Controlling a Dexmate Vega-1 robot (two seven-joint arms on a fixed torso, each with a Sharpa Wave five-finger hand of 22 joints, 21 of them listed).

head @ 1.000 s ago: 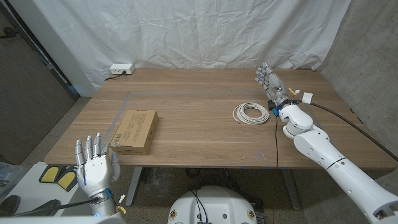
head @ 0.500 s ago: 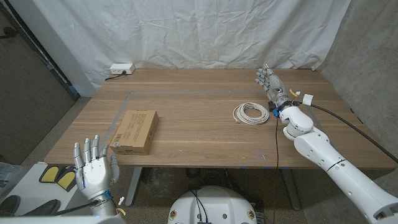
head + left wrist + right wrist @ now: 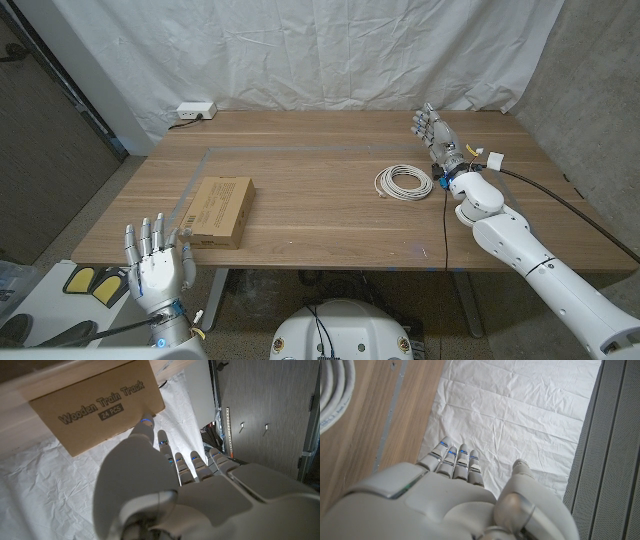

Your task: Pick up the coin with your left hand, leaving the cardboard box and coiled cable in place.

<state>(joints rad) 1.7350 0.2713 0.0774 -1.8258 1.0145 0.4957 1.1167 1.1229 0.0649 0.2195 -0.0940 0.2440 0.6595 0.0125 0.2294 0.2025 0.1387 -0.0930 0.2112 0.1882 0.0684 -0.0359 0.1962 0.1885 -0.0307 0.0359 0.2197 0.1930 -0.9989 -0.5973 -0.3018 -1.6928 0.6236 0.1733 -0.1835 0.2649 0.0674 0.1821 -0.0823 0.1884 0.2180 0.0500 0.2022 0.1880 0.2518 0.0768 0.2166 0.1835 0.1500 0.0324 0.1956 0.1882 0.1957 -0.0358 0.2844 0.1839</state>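
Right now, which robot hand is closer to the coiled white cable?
The right hand. It is raised just behind and beside the coiled white cable, toward the table's far right. The left hand hovers at the near left edge, by the brown cardboard box.

From your head view, the cardboard box (image 3: 214,210) lies on the table (image 3: 320,215) at about eight o'clock of its middle, near the front edge. The coiled cable (image 3: 403,182) lies at three o'clock of the box, well apart from it, on the table's right half. Your right hand (image 3: 437,134) stands at one o'clock of the cable, near it. Your left hand (image 3: 155,262) is at seven o'clock of the box, off the table's front edge. A power strip (image 3: 195,110) sits at the table's far left corner, at twelve o'clock of the box.
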